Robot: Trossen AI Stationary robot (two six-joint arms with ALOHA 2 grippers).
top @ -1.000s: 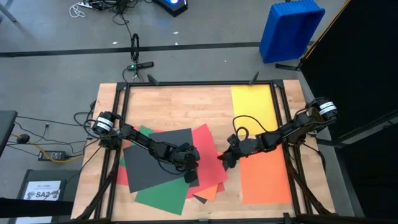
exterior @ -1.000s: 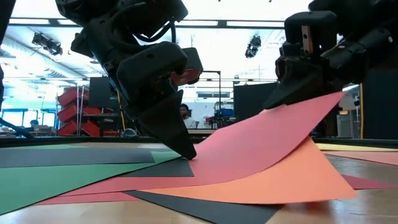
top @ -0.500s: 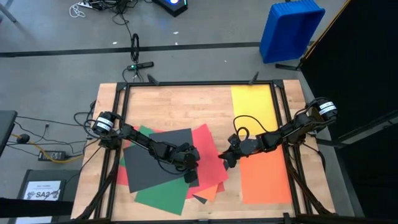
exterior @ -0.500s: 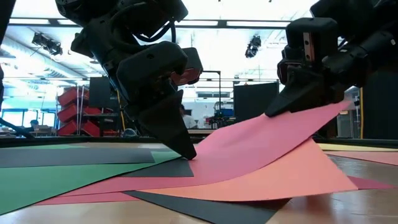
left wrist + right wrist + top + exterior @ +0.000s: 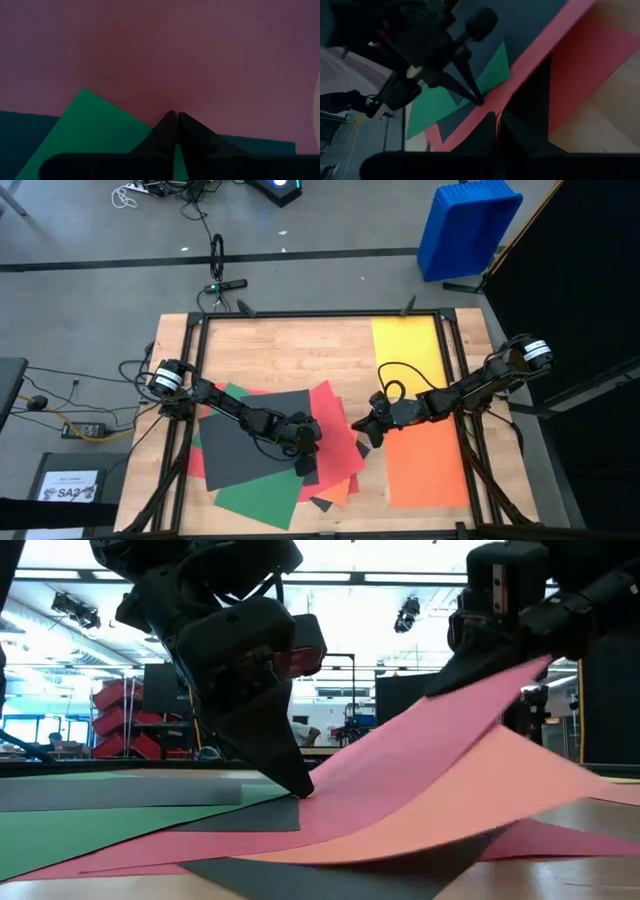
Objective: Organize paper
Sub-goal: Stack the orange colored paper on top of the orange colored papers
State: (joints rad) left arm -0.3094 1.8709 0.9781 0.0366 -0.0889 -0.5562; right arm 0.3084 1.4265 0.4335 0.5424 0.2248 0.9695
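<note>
A fanned pile of paper lies at the table's near middle: a dark grey sheet (image 5: 245, 435), a red sheet (image 5: 330, 420), a green sheet (image 5: 260, 498) and an orange sheet (image 5: 560, 775). My left gripper (image 5: 305, 445) is shut, its tips down on the pile. My right gripper (image 5: 365, 435) is shut on the red sheet's right edge, which is raised off the table. A yellow sheet (image 5: 405, 345) and another orange sheet (image 5: 425, 465) lie flat on the table's right side. My left gripper presses its shut fingertips (image 5: 172, 117) down on the red sheet (image 5: 165, 65), close to where it overlaps the green one (image 5: 90, 130). The fingers slant down from the table's left side. My right gripper pinches the red sheet's right edge (image 5: 507, 92) between its two fingers, coming from the table's right and slanting slightly down. That edge is lifted (image 5: 520, 675) and the sheet slopes down to the pile. An orange sheet rises beneath it; whether it is also pinched I cannot tell.
A black frame (image 5: 455, 380) runs round the tabletop. Bare wood (image 5: 290, 350) shows at the far left and middle. On the floor beyond the table stand a blue bin (image 5: 468, 225) and cables; a small white printed sheet (image 5: 70, 485) lies off the table's left.
My right gripper has risen a little with the red sheet's right edge. The red sheet and the orange one beneath it now slope up more steeply, while their left part stays down under my left gripper.
</note>
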